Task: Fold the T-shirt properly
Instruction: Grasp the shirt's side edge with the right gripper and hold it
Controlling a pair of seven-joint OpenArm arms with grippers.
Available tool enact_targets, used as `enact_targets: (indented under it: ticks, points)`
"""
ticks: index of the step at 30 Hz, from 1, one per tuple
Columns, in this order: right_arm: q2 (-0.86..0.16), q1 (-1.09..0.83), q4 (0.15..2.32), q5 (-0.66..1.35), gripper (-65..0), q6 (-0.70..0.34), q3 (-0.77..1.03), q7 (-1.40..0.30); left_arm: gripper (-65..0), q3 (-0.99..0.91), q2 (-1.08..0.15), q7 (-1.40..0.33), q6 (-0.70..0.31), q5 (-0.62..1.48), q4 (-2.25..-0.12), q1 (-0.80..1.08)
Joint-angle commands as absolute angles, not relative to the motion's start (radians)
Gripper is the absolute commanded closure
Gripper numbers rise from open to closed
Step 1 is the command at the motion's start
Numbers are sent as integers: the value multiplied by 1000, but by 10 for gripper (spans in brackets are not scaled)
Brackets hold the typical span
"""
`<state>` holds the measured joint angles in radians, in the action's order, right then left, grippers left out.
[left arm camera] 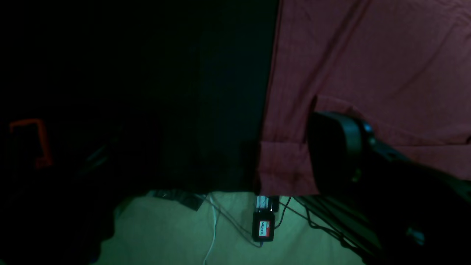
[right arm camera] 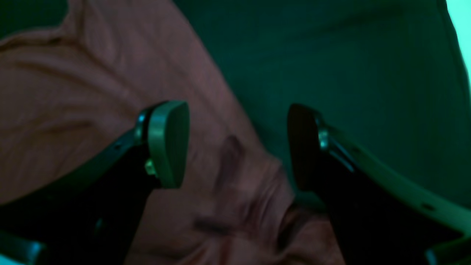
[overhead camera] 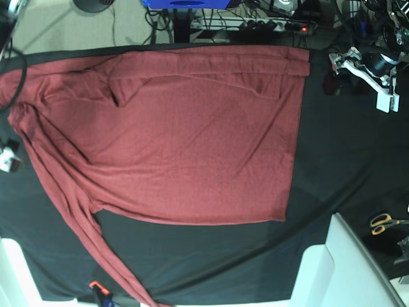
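Observation:
The brick-red T-shirt [overhead camera: 192, 134] lies spread flat on the black cloth [overhead camera: 339, 160], its hem toward the right and one long sleeve [overhead camera: 83, 236] trailing to the front edge. My left gripper [overhead camera: 335, 80] hovers by the shirt's far right hem corner [left arm camera: 283, 173]. Both dark fingers show in the left wrist view, spread wide, with nothing held. My right gripper [right arm camera: 237, 147] is open above the shirt's edge [right arm camera: 235, 184] at the left side, one pad [right arm camera: 169, 143] over red fabric and the other over black cloth. It is barely visible in the base view [overhead camera: 7, 157].
Yellow-handled scissors [overhead camera: 385, 222] lie at the right edge. A white panel [overhead camera: 339, 268] rises at the front right. A power strip [overhead camera: 281, 25] and cables lie beyond the table's far edge. A black adapter [left arm camera: 263, 226] sits on the floor. An orange-tipped tool [overhead camera: 96, 288] lies at the front.

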<state>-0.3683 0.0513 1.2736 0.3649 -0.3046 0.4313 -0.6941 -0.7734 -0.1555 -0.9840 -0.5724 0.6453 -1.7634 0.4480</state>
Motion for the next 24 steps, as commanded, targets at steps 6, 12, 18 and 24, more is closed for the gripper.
enact_targets:
  ticks: [6,12,18,24]
  points:
    - [-374,280,940,116,-398,-311,208,-545,-602,-780,-165,-964,-573,661,-1778,449]
    - [-375,403,653,73,-401,-306,202,-407,-602,-783,-173,-964,-573,659,-1778,450]
    - [-380,430,573,65,-398,-305,200,-334,-602,-776,-185,-964,-573,659,-1778,440]
    - [-375,430,573,65,-398,-303,196,-334,-602,-774,-182,-964,-573,659,-1762,427]
